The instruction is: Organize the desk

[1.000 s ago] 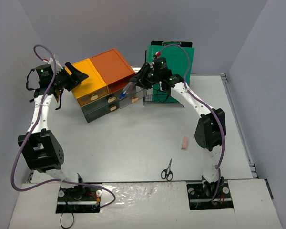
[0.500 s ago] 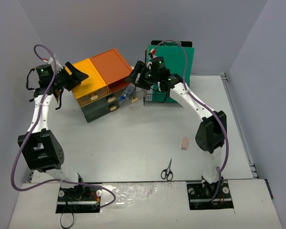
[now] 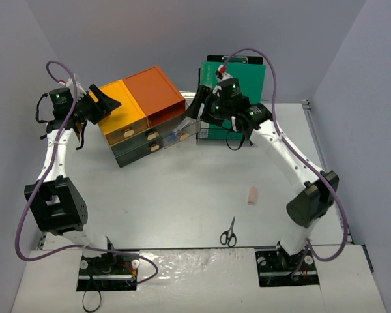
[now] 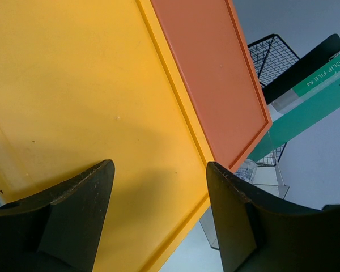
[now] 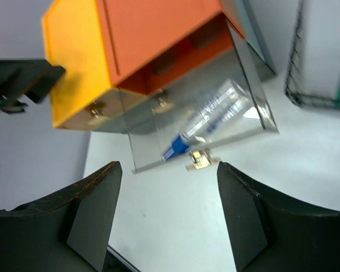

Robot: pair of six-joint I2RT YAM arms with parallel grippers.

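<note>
The white desk [image 3: 176, 195] carries a drawer unit with a yellow top [image 3: 120, 111] and an orange top [image 3: 153, 91]. Its clear drawer [image 3: 180, 135] stands pulled out, and a clear tube with a blue cap [image 5: 207, 120] lies inside. My right gripper [image 3: 198, 106] hangs open just above and behind that drawer, holding nothing; in the right wrist view the right gripper [image 5: 169, 218] frames bare desk below the drawer front. My left gripper [image 3: 108, 101] hovers open over the yellow top [image 4: 73, 85], empty.
A black wire basket [image 3: 223, 130] and a green clip file [image 3: 242, 77] stand right of the drawers. A pink eraser [image 3: 252, 195] and black scissors [image 3: 229, 232] lie on the desk near the front right. Grey walls close the scene on three sides.
My right gripper opened and let go of the tube, which now lies in the clear drawer. The right arm drew back to the right. The left arm has not moved.
</note>
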